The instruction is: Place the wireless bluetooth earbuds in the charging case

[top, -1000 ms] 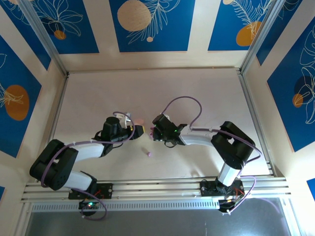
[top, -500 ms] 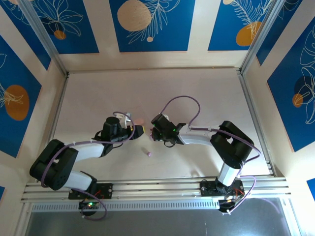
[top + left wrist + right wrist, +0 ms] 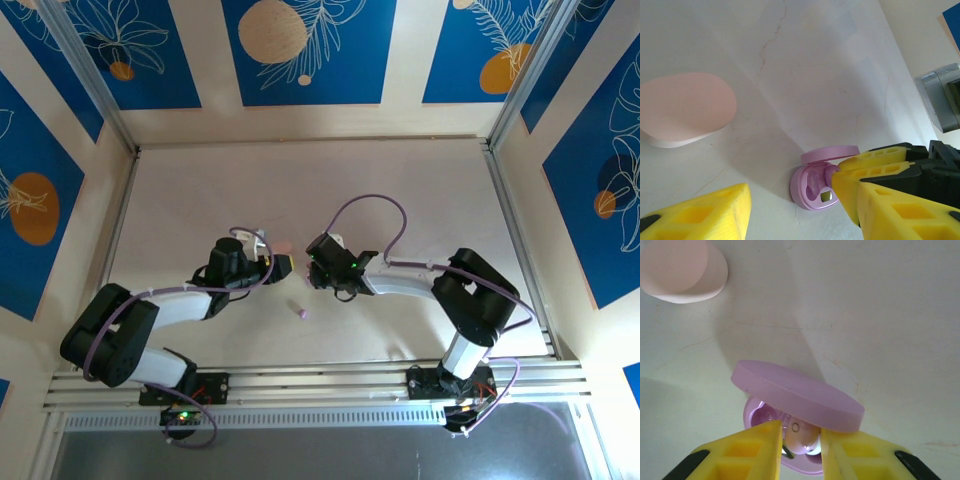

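Your pale table (image 3: 400, 190) carries an open purple case (image 3: 816, 186) near its middle, with a closed pink case (image 3: 685, 107) just beside it. A lone pink earbud (image 3: 301, 312) lies nearer the near edge.

A pale earbud (image 3: 799, 436) sits in the open purple case (image 3: 805, 410), apparently half-seated.

No legible text, label, brand, number or sign anywhere.
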